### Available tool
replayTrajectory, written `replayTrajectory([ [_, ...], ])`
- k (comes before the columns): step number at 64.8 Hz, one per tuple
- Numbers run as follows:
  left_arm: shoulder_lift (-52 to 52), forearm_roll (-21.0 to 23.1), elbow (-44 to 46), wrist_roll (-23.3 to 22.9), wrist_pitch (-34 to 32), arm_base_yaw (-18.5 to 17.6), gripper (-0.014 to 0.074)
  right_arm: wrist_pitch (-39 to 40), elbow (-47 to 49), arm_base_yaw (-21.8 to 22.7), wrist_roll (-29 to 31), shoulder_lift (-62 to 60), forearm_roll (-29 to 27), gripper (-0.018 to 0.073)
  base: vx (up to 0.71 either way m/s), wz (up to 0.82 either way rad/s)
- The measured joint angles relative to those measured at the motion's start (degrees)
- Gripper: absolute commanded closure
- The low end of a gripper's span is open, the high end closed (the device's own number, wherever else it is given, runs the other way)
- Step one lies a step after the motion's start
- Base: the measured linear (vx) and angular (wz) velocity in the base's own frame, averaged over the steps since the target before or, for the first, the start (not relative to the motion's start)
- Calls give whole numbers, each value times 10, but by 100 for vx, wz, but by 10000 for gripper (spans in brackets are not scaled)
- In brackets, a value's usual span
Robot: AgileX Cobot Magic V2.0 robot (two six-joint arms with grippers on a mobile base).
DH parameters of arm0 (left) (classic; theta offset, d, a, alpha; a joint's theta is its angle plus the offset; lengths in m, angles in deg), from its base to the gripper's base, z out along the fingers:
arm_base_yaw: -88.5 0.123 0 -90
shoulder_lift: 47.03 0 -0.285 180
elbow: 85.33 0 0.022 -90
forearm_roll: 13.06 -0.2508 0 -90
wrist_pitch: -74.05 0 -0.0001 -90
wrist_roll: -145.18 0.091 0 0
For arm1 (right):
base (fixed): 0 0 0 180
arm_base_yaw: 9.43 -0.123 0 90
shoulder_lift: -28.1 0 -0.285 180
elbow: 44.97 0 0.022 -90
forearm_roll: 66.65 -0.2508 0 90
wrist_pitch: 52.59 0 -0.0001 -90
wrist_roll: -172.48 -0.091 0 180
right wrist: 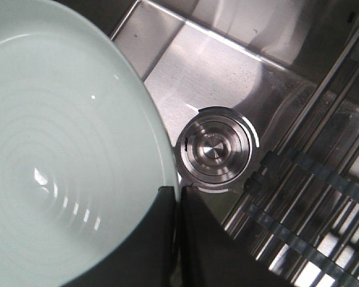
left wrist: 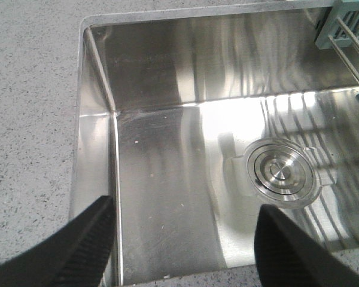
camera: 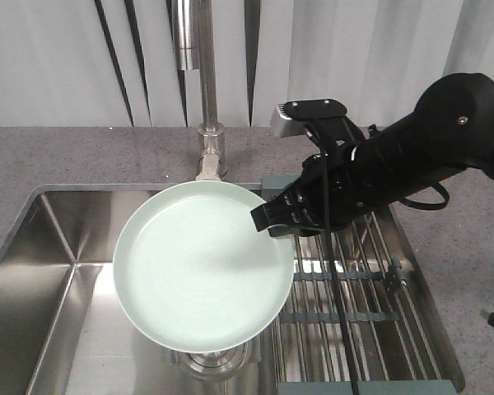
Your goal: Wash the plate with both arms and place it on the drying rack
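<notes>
**Operator:** Report the surface and surroundings.

**Unit:** A grey speckled countertop [camera: 66,156] surrounds a stainless steel sink [camera: 33,247]. A steel faucet [camera: 207,99] stands at the sink's rear edge, with pale panelled wall behind it.

**Operator:** Where is the plate in relation to your claws?

**Unit:** The plate [camera: 198,271] hangs above the middle of the sink, its face turned up toward the front camera. My right gripper [camera: 273,220] is clamped on the plate's rim, on the edge nearest the sink's right end, with one finger on each face of the rim. My left gripper [left wrist: 185,224] is short of the sink's near edge, toward its left end. Its fingers are spread wide with nothing between them, and it is well apart from the plate.

**Operator:** What do the containers hold?

**Unit:** The round steel drain [left wrist: 281,170] sits in the sink floor, directly beneath the plate's near edge. The drying rack [camera: 354,280] lies across the sink's right end, just beside the plate. Faint concentric rings show on the plate's face. I cannot tell whether they are water.
</notes>
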Motion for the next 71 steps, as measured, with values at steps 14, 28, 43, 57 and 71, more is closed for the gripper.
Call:
replayTrajectory([
  [14,0,0,0,0,0,0,133,2,61,-34,-11,53,0,564,0,0],
  [28,0,0,0,0,0,0,133,-3,136,-41,-15,110,5,564,0,0],
  [43,0,0,0,0,0,0,133,-31,229,-31,-16,169,19,564,0,0],
  [57,0,0,0,0,0,0,133,-55,305,-4,-16,212,30,564,0,0],
  [71,0,0,0,0,0,0,133,-70,338,33,-17,223,37,564,0,0],
])
